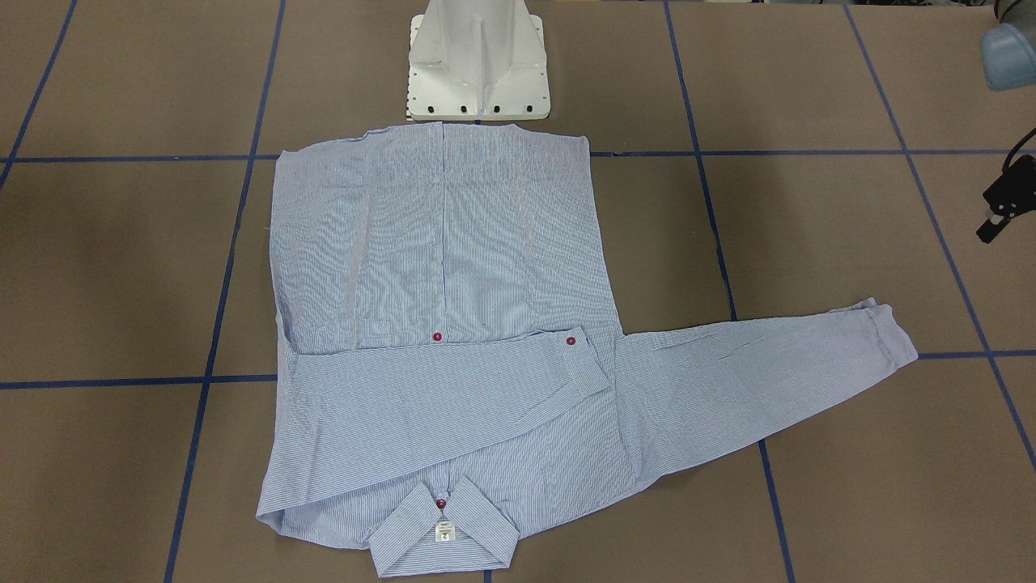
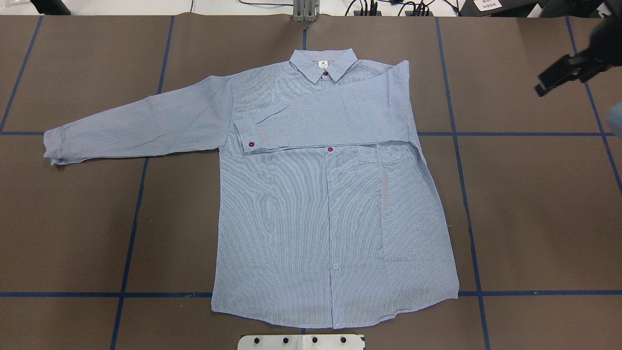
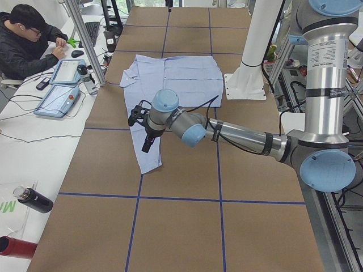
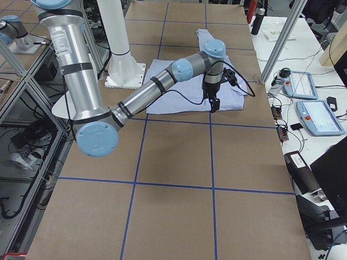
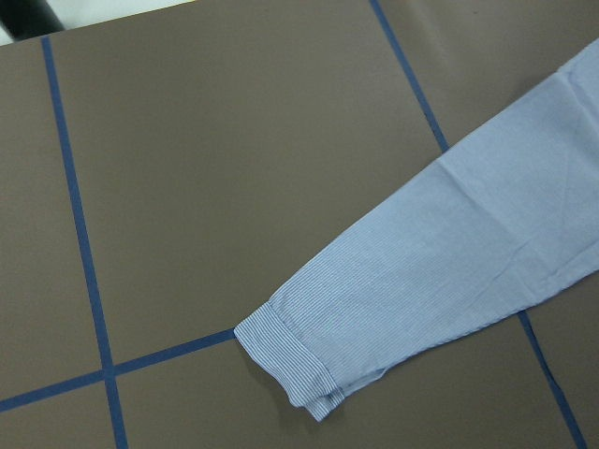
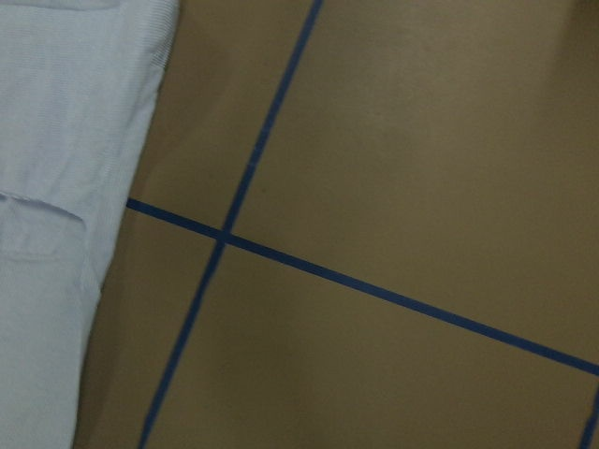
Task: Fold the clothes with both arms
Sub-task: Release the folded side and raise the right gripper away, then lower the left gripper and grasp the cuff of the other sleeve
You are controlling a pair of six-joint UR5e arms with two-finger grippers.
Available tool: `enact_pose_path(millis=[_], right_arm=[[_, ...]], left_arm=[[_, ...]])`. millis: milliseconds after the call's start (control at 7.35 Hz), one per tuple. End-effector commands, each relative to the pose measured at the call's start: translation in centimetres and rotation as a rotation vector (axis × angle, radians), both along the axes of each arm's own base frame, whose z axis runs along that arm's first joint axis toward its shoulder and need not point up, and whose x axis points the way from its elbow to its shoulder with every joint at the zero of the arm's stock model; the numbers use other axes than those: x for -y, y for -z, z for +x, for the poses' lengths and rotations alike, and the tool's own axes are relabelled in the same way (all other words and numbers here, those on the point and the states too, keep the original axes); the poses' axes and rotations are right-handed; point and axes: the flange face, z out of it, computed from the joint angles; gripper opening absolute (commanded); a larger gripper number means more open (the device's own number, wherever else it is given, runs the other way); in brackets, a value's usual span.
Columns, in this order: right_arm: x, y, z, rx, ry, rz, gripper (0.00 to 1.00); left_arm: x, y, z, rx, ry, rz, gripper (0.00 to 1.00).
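Observation:
The light blue striped shirt (image 2: 330, 218) lies flat, front up and buttoned, with its collar (image 2: 323, 63) on the far side of the table. The sleeve on my right is folded across the chest. The sleeve on my left stretches out sideways, and the cuff (image 5: 290, 360) shows in the left wrist view. My left gripper (image 1: 999, 206) hovers above that cuff (image 3: 148, 164) and holds nothing. My right gripper (image 2: 554, 80) hovers off the shirt's right edge (image 6: 103, 234), blurred, and holds nothing. I cannot tell whether either gripper is open or shut.
The white pedestal base (image 1: 477, 65) stands at the shirt's hem. Blue tape lines (image 2: 461, 133) cross the brown table. An operator (image 3: 25, 39) sits at a side desk with control pendants (image 3: 57, 99). Bottles (image 3: 34, 199) lie beside the table's near end.

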Motion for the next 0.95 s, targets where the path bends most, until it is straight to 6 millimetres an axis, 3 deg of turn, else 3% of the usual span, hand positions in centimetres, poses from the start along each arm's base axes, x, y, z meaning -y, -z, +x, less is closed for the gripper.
enact_pose_path(millis=[0,136,272,544,680,816], right_arm=[[-5.3,-8.0,7.5,-0.020,0.016,-0.014,1.00],[-6.7,-9.5,7.9,-0.024,0.008,-0.046,1.00],[-6.8,-9.8,7.9,-0.024,0.001,-0.049,1.00],[-6.7,-9.9,7.9,-0.024,0.001,-0.051,1.00],[-6.7,-9.9,7.9,-0.024,0.000,-0.052,1.00],[-6.7,-9.9,7.9,-0.024,0.000,-0.053,1.00]], left_arm=[[2.0,-4.5,2.2,-0.057,0.103,-0.027,1.00],[1.8,-5.8,5.2,-0.045,0.100,-0.054,1.00],[1.5,-7.0,7.6,-0.046,0.119,-0.098,1.00],[0.1,-10.0,10.5,-0.130,0.156,-0.124,1.00],[-0.1,-9.7,12.2,-0.148,0.197,-0.131,1.00],[-0.3,-9.6,12.5,-0.159,0.204,-0.121,1.00]])
